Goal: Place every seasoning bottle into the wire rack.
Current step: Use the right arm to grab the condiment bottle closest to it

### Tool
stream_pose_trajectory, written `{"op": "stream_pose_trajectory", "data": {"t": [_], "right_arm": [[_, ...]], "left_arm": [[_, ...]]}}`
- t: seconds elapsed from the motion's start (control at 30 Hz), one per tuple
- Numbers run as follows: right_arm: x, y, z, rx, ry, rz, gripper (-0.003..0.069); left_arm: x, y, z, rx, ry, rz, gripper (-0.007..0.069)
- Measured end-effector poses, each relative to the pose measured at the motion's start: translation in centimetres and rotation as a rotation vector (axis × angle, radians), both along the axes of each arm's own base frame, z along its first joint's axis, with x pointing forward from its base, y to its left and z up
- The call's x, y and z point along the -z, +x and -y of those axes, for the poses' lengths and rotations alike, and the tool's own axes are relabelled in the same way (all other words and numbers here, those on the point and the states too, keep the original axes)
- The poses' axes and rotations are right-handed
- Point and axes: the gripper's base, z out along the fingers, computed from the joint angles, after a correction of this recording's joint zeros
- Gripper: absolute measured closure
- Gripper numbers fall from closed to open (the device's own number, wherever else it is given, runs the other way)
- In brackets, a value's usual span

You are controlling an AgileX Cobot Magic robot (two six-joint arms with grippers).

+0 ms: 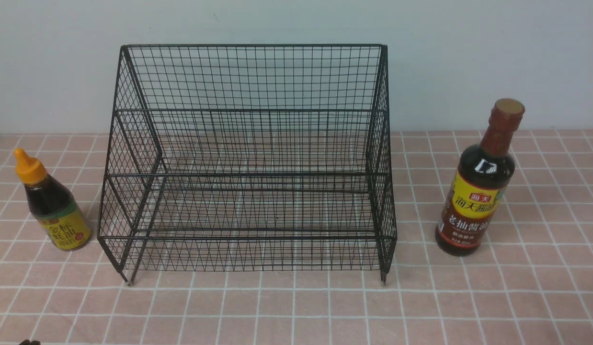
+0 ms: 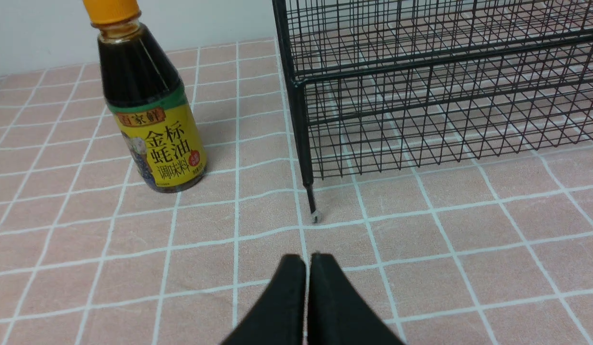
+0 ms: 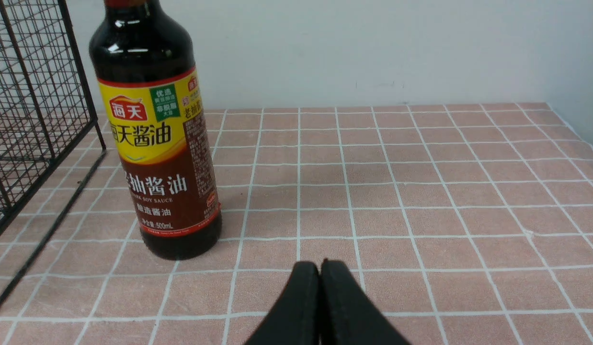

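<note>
My squat bottle (image 1: pixel 57 211), dark with an orange nozzle cap, stands upright left of my black wire rack (image 1: pixel 248 158), which sits on its short legs. My tall soy sauce bottle (image 1: pixel 476 184), brown-red capped, stands upright on the rack's right.

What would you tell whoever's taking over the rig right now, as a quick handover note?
Left tool and right tool: both shut, holding nothing.
Short dark bottle with orange nozzle cap: upright on the pink tiled surface, left of the rack.
Tall dark bottle with brown-red cap: upright on the tiles, right of the rack.
Black wire-mesh rack: between them, empty.
Done: no bottle racked.
Left: put both in.
</note>
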Motion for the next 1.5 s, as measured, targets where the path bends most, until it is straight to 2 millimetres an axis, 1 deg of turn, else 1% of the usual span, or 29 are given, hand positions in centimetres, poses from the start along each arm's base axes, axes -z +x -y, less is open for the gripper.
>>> {"op": "stream_pose_trajectory", "data": {"t": [0.87, 0.93, 1.0, 1.03, 1.13, 1.27, 1.4, 1.5], "right_arm": [[-0.1, 0.0, 0.0, 0.001, 0.03, 0.013, 0.0671], [-0.5, 0.1, -0.2, -0.009, 0.118, 0.071, 0.0671], [-1.4, 0.2, -0.5, -0.024, 0.25, 0.173, 0.0671], [-2.1, 0.2, -0.5, -0.036, 0.343, 0.255, 0.0671], [-3.2, 0.0, -0.5, -0.05, 0.511, 0.375, 0.0671], [-3.9, -0.1, -0.4, -0.06, 0.565, 0.449, 0.0671], [-4.2, -0.2, -0.3, -0.066, 0.578, 0.483, 0.0671], [-4.7, -0.4, -0.3, -0.078, 0.586, 0.547, 0.0671]], "left_arm": [[0.0, 0.0, 0.0, 0.0, 0.0, -0.001, 0.0631], [0.0, 0.0, 0.0, 0.0, 0.0, -0.001, 0.0631], [0.0, 0.0, 0.0, 0.0, 0.0, -0.001, 0.0631], [0.0, 0.0, 0.0, 0.0, 0.0, -0.001, 0.0631], [0.0, 0.0, 0.0, 0.0, 0.0, -0.001, 0.0631], [0.0, 0.0, 0.0, 0.0, 0.0, -0.001, 0.0631], [0.0, 0.0, 0.0, 0.0, 0.0, -0.001, 0.0631], [0.0, 0.0, 0.0, 0.0, 0.0, -0.001, 0.0631]]}}
